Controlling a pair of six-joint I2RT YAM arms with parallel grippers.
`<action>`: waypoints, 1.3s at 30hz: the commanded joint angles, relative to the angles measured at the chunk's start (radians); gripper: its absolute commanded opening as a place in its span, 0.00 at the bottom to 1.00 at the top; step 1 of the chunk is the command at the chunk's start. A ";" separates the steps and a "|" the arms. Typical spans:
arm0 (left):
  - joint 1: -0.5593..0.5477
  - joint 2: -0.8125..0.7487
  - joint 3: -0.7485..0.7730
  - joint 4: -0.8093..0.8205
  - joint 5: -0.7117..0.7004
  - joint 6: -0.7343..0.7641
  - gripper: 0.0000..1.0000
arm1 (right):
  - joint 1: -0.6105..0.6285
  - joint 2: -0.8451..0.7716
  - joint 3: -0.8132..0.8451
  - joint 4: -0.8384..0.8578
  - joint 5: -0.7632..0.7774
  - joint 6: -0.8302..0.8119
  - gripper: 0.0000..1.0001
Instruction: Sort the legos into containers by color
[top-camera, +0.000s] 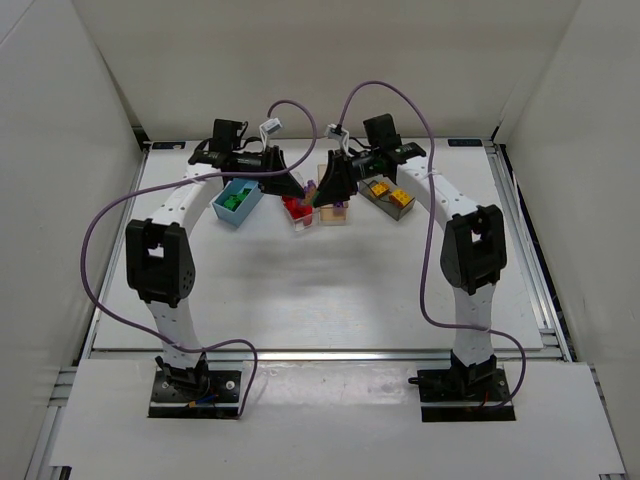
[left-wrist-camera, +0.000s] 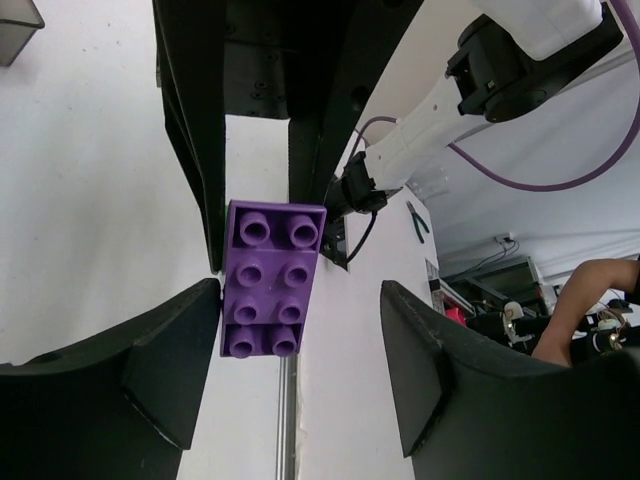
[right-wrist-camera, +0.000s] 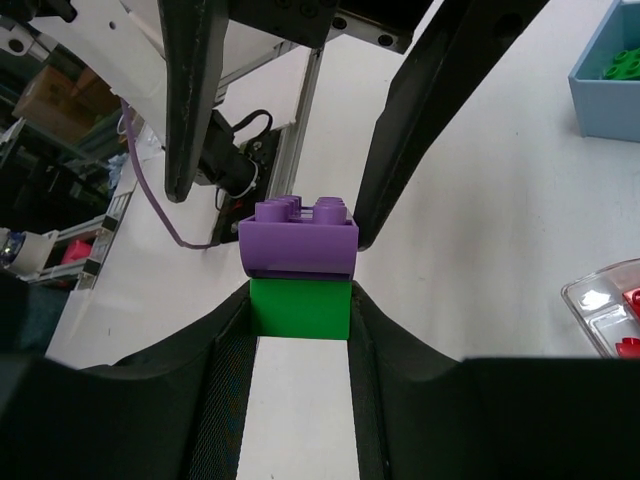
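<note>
Both grippers meet in the air above the row of containers. My right gripper is shut on a green lego that has a purple lego stuck to its far end. My left gripper is open around that purple lego. Its left finger lies right against the brick and its right finger stands well apart from it. Below are the light blue bin with green legos, the clear bin with red ones, the peach bin and the grey bin with yellow ones.
The right wrist view shows the light blue bin at upper right and the clear bin's corner at the right edge. A corner of the grey bin appears in the left wrist view. Purple cables loop beside both arms.
</note>
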 joint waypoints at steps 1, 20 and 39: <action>-0.001 -0.094 -0.008 0.010 0.119 0.031 0.73 | 0.010 0.003 0.044 0.036 -0.022 0.011 0.00; -0.047 -0.132 -0.035 -0.004 0.024 0.109 0.21 | 0.025 0.002 0.041 0.059 -0.013 0.035 0.00; 0.125 -0.084 0.100 0.004 -0.013 0.118 0.10 | -0.070 -0.150 -0.150 -0.222 0.068 -0.299 0.00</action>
